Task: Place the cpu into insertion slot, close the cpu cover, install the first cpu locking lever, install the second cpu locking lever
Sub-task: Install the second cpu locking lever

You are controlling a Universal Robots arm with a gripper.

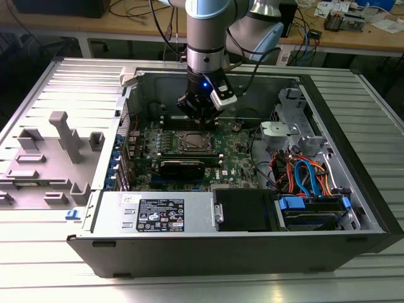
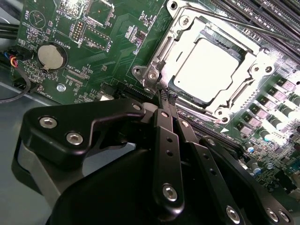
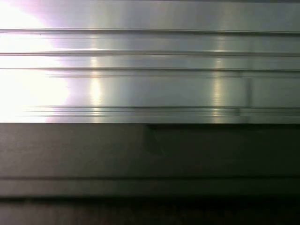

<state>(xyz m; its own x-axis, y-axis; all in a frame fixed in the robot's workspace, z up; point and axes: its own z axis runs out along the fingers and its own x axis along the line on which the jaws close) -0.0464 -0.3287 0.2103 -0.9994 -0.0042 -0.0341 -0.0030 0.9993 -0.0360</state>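
One black gripper [image 2: 167,96], fingers pressed together, beside square silver cpu cover [image 2: 161,56] closed over dull silver-grey cpu [image 2: 206,68].

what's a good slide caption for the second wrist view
Shut tool poised beside the cpu cover, closed over the seated cpu.

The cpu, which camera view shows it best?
The second wrist view: the cpu lies close and bright, framed by the cpu cover. The exterior view has it small beneath the gripper. The first wrist view faces metal ribs.
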